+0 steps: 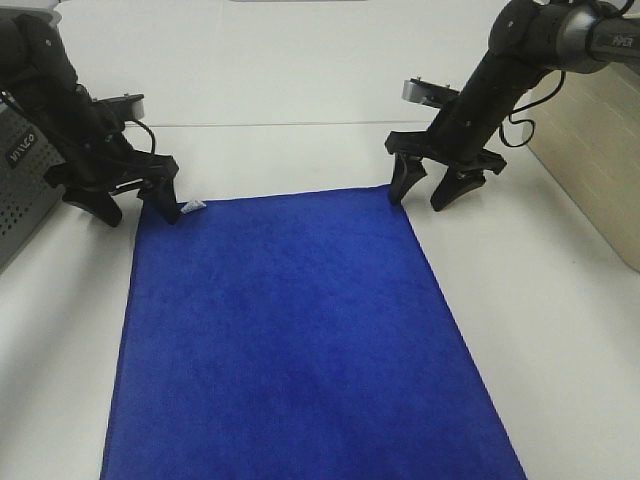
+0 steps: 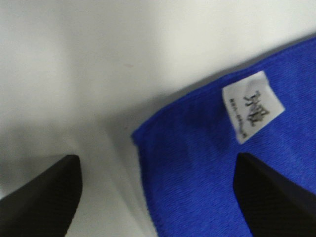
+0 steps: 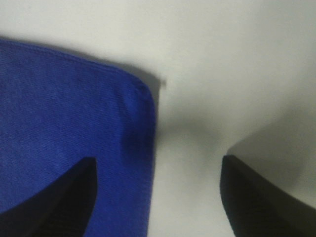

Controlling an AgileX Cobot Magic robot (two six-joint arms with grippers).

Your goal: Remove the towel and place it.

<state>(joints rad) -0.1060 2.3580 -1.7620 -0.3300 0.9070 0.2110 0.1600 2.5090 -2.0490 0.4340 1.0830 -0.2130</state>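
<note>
The royal-blue towel lies spread flat on the white table, its long side running toward the front edge. Its white tag sits at the far left corner and shows in the left wrist view. My left gripper is open over that far left corner, one finger over the cloth, one over bare table. My right gripper is open over the far right corner, straddling the towel's edge. Neither gripper holds the cloth.
A grey perforated basket stands at the left edge, behind the left arm. A beige board lies at the right edge. White table shows around the towel.
</note>
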